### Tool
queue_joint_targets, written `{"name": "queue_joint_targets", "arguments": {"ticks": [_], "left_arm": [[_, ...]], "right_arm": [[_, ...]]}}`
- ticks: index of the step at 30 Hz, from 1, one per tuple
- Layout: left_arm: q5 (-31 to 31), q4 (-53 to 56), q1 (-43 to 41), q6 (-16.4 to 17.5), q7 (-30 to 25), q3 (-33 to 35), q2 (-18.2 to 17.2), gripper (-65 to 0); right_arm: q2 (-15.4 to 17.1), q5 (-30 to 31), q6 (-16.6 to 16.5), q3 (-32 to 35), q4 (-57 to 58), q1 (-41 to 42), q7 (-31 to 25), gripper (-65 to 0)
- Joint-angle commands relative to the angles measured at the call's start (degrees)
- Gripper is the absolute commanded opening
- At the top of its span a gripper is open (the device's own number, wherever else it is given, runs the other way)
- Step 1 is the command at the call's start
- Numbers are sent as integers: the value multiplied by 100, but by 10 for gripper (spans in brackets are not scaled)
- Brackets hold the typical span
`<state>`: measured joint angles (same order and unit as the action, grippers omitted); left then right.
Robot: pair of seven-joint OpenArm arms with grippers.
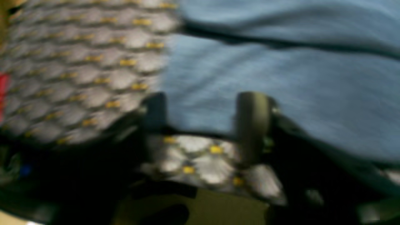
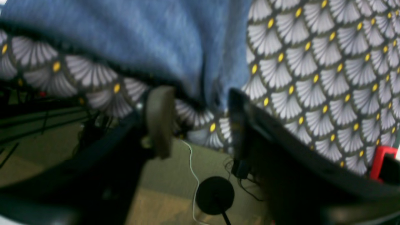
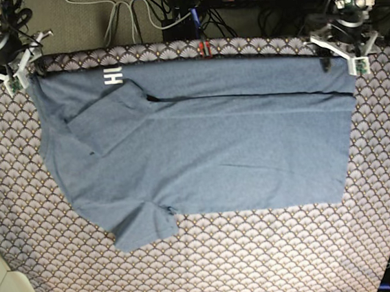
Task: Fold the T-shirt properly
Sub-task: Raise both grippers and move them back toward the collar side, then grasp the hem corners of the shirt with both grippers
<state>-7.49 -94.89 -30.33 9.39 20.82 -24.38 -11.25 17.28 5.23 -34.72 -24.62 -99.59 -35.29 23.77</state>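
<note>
We see both arms reaching to the far corners of the T-shirt [image 3: 201, 138], which lies spread on the table [image 3: 262, 264], the left hand [image 1: 207, 117] and right hand [image 2: 195, 120] each with fingers apart over the shirt's far edge, gripping nothing.

You see one T-shirt [image 3: 209, 151], one tablecloth [image 3: 261, 257], two grippers: left [image 3: 342, 59] and right [image 3: 24, 78].

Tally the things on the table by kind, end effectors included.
T-shirt: 1
Tablecloth: 1
End effectors: 2, left end effector and right end effector, jaws apart at the shirt's far corners
Total: 4
</note>
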Motion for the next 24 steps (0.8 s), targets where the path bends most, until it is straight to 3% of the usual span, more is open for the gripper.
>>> {"name": "queue_joint_targets", "arguments": {"ticks": [1, 5, 12, 15, 18, 21, 24], "left_arm": [[6, -115, -22, -29, -135, -45, -75, -196], [6, -150, -14, -11, -135, -318, -75, -121], [6, -678, 470, 6, -135, -872, -67, -118], [58, -660, 1041, 6, -3, -854, -67, -118], [58, -590, 1833, 15, 604, -757, -67, -117], [58, -300, 2615, 24, 1052, -494, -67, -117], [67, 61, 3143, 24, 1096, -292, -67, -117]], "right_arm": [[88, 52, 39, -215, -94, -18, -131, -318], [105, 79, 39, -681, -102, 26, -131, -318], [430, 88, 39, -883, -94, 667, -96, -318], [554, 52, 39, -549, -58, 1318, -78, -316], [580, 44, 39, -153, -58, 1986, -8, -315], [580, 35, 39, 251, 29, 2856, 537, -314], [580, -9, 39, 559, 451, 3700, 1100, -315]]}}
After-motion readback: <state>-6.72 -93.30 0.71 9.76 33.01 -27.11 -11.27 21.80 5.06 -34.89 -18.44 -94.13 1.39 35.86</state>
